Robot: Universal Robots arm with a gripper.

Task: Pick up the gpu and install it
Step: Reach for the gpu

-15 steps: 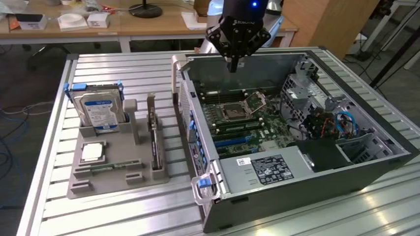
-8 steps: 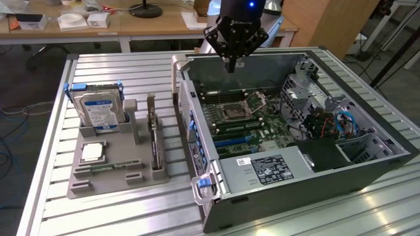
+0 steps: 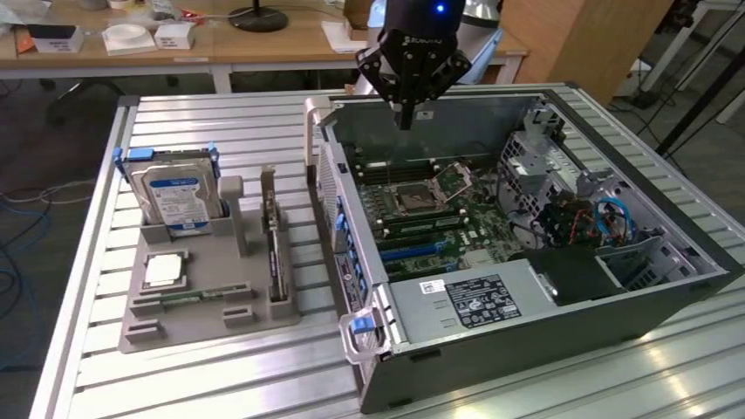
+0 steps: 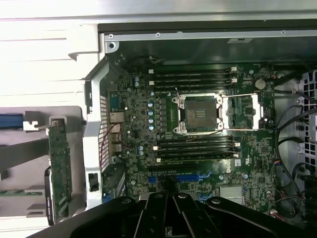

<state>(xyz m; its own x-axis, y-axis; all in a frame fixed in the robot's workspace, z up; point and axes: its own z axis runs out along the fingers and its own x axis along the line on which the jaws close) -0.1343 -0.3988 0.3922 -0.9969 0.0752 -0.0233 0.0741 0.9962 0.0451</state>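
1. Slatted metal table (image 3: 233,122): carried everything listed below.
2. Computer case (image 3: 559,340): lay on its side with the side panel off, on the exterior view's right half of the table.
3. Motherboard (image 3: 466,218): lay flat in the floor of the case, with a bare processor socket (image 3: 417,199) near its middle and long memory slots on either side of the socket.
4. Grey holder (image 3: 187,327): sat beside the case, on the exterior view's left.
5. Power supply (image 3: 466,301): silver box with a label, in the near corner of the case.
6. Hard drive (image 3: 174,196): stood upright at the far end of the holder, blue-white label facing the camera.
7. The gpu (image 3: 275,249): stood on its long edge in the holder's slot nearest the case, outside the case, untouched.
8. Gripper (image 3: 406,118): hung above the far end of the open case, fingers pinched together and empty, well apart from the gpu.
9. Processor chip (image 3: 163,269): lay flat on the holder, in front of the hard drive.
10. Memory stick (image 3: 187,297): lay in a groove just in front of the chip.
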